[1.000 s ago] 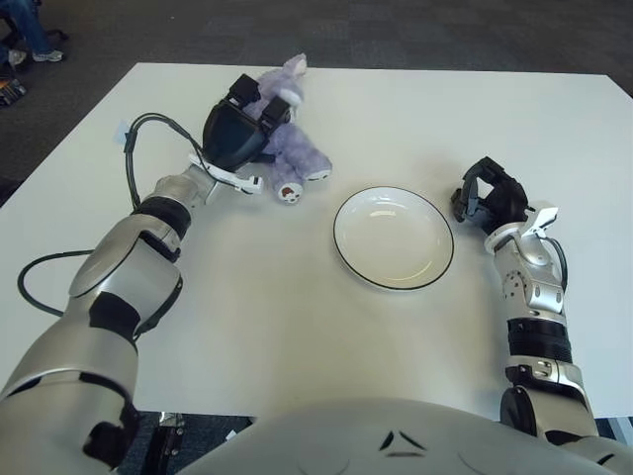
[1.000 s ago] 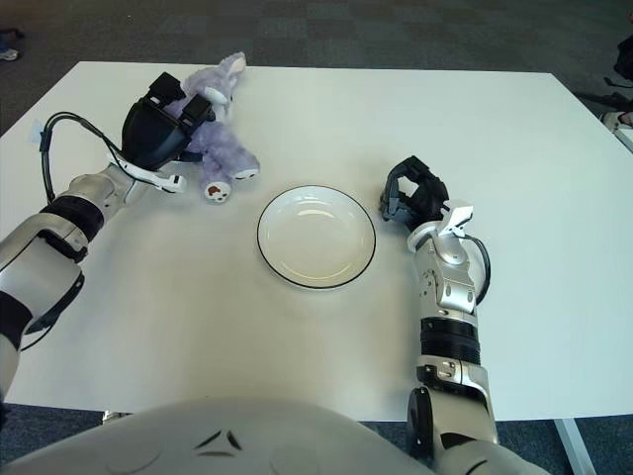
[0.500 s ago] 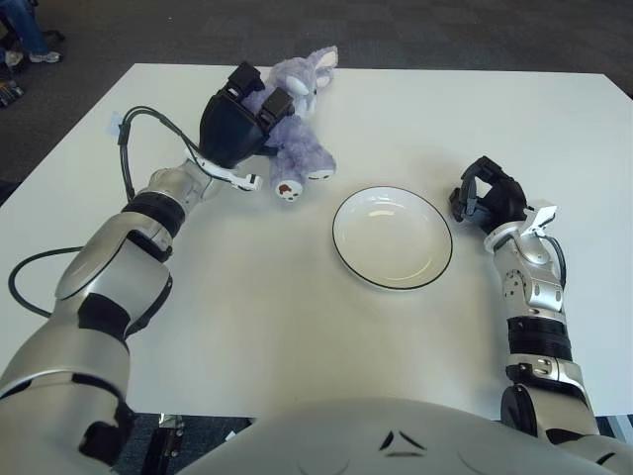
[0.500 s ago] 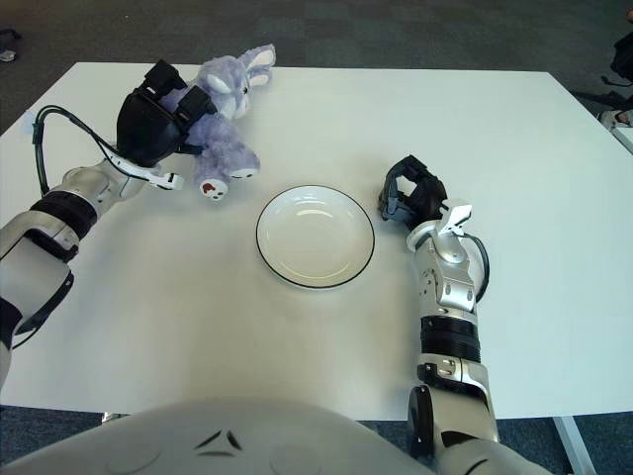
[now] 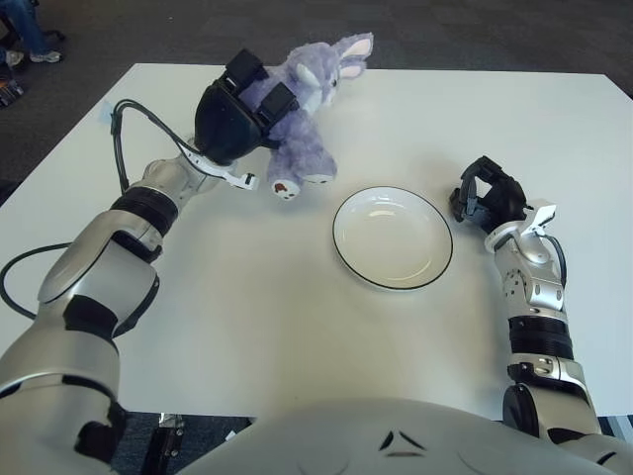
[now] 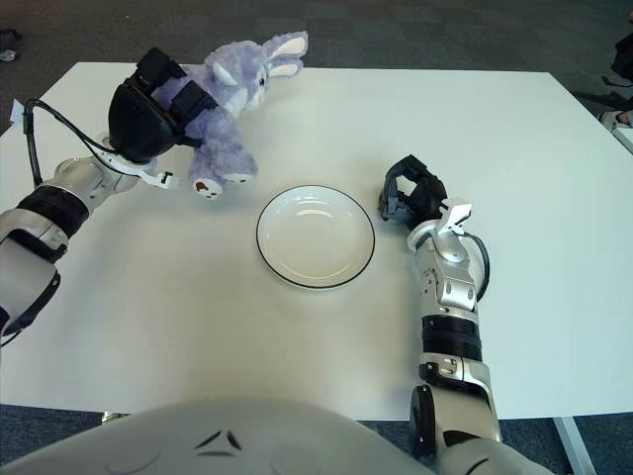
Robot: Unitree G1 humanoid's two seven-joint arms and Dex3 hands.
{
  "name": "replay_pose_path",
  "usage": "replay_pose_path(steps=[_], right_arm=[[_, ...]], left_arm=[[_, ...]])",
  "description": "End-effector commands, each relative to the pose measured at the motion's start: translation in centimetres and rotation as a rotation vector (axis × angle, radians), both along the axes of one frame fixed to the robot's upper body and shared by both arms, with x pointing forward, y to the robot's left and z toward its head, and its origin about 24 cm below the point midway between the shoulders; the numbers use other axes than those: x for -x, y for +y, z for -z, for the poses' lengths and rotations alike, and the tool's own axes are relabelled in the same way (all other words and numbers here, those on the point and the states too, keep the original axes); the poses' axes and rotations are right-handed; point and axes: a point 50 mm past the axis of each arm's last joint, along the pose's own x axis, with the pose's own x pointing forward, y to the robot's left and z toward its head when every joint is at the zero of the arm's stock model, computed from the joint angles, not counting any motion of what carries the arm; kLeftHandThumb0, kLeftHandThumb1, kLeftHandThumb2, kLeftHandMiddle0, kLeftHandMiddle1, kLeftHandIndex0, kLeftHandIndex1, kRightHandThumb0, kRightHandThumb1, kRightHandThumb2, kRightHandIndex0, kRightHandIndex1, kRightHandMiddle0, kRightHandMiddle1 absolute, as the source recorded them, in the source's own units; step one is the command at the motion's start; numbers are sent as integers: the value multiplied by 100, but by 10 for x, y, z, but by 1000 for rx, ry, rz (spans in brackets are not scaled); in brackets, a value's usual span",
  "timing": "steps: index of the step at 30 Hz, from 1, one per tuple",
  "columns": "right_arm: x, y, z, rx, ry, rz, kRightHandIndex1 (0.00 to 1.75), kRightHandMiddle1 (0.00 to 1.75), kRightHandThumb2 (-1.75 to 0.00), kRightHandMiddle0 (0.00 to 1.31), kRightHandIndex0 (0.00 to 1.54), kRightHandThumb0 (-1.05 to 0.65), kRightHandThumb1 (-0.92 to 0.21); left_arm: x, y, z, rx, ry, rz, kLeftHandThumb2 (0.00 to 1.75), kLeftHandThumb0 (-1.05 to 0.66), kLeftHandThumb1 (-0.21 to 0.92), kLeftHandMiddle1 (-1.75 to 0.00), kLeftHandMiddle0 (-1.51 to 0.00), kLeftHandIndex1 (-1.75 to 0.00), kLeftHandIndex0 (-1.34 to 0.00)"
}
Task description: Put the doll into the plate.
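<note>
A purple plush rabbit doll (image 5: 302, 119) hangs lifted above the far left part of the white table (image 5: 247, 327), head and ears tilted up to the right. My left hand (image 5: 242, 109) is shut on the doll's body from the left. An empty white plate (image 5: 393, 237) with a dark rim sits at the table's middle, to the right of and nearer than the doll. My right hand (image 5: 487, 193) shows just to the right of the plate, its fingers curled and holding nothing.
A black cable (image 5: 124, 139) loops off my left forearm over the table's left side. Dark carpet (image 5: 475, 30) lies beyond the far table edge. A person's legs (image 5: 22, 30) show at the far left corner.
My left hand has risen with the doll and carried it up and to the right; the doll's feet have left the table. The right hand and the plate stay put.
</note>
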Motion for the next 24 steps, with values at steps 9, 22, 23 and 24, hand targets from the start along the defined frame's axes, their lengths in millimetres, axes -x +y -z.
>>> replay_pose_path(steps=[9, 22, 23, 24], right_arm=[[2, 0, 12, -3, 75, 10, 175, 175, -118, 53, 125, -45, -43], [1, 1, 12, 5, 79, 7, 175, 175, -118, 53, 124, -45, -43], [1, 1, 11, 6, 79, 6, 175, 175, -118, 53, 124, -45, -43], [1, 1, 11, 7, 79, 6, 175, 175, -118, 53, 124, -45, -43]], left_arm=[[17, -2, -8, 60, -65, 77, 147, 0, 18, -173, -60, -175, -59], [35, -12, -12, 151, 61, 209, 146, 0, 19, -174, -59, -175, -58], [36, -12, -13, 153, 61, 216, 146, 0, 20, -174, -59, -175, -58], [36, -13, -13, 154, 60, 220, 145, 0, 20, -174, -58, -175, -58]])
